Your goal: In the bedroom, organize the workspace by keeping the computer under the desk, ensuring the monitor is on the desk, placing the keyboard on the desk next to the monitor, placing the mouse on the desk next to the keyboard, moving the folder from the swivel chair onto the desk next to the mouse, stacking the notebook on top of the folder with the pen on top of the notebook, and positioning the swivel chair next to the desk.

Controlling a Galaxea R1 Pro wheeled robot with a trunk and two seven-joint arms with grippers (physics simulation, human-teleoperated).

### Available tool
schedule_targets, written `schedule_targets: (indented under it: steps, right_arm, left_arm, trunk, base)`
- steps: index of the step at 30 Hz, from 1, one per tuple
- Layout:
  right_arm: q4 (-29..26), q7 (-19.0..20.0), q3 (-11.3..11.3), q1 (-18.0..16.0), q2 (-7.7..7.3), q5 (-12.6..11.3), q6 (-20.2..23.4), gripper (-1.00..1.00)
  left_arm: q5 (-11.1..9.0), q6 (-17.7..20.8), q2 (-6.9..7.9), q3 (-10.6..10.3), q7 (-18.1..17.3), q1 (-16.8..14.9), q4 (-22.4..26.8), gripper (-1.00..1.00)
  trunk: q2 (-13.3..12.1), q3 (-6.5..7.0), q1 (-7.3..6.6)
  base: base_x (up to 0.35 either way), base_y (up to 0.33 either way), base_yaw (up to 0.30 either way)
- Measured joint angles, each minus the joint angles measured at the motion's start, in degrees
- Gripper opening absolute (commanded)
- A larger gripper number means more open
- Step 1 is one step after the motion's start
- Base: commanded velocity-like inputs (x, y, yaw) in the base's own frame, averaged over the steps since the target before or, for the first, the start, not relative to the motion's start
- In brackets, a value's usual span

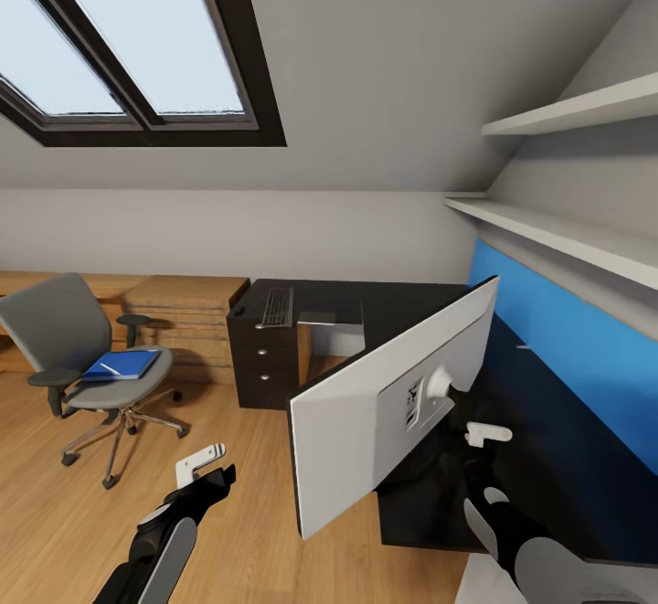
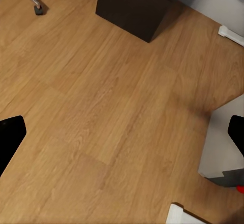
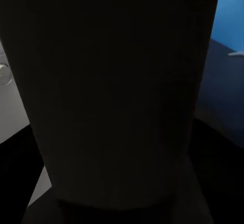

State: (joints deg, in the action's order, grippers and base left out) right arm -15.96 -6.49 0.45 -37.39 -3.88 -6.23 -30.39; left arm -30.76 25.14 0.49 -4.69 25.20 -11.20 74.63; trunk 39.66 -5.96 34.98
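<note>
The monitor (image 1: 366, 421) hangs tilted at the front edge of the black desk (image 1: 402, 298), its silver-white back towards me. My right gripper (image 1: 482, 458) is behind it at the black stand (image 3: 117, 97), which sits right up against the right wrist camera; it looks shut on the stand. My left gripper (image 1: 206, 471) (image 2: 122, 137) hovers open over the wooden floor. The keyboard (image 1: 276, 307) lies on the desk's far end, with a small dark shape, perhaps the mouse (image 1: 239, 309), beside it. On the swivel chair (image 1: 68, 339) lies a blue folder (image 1: 121, 365) with the white pen (image 1: 111, 368) on top. I cannot pick out the notebook or the computer.
A black three-drawer unit (image 1: 263, 362) (image 2: 137, 5) stands under the desk's far end, with a light wooden chest (image 1: 187, 312) beside it. A blue back panel (image 1: 567, 339) and white shelves (image 1: 567, 234) line the right wall. A chair caster (image 2: 38, 9) rests on the floor.
</note>
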Motion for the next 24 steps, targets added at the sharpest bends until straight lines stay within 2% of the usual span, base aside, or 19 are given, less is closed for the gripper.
schedule_targets:
  steps: [4, 13, 24]
  right_arm:
    - [0.0, 0.2, -0.4, 0.0, -0.21, 1.0, 0.2, -1.00]
    - [-0.1, 0.2, -0.5, 0.0, -0.36, 1.1, 0.2, -1.00]
    - [-0.1, 0.1, -1.0, 0.0, -0.34, 1.0, 0.2, -1.00]
  left_arm:
    - [0.0, 0.0, -0.01, 0.0, 0.0, 0.0, 0.0, 1.00]
    - [-0.1, 0.0, -0.02, -0.1, -0.1, 0.0, 0.0, 1.00]
    - [-0.1, 0.0, -0.02, -0.2, -0.1, 0.0, 0.0, 1.00]
  trunk:
    - [0.0, 0.01, 0.00]
    - [0.0, 0.01, 0.00]
    - [0.0, 0.01, 0.00]
  base:
    - [0.000, 0.000, 0.000]
    - [0.000, -0.005, 0.000]
    - [0.000, -0.278, 0.000]
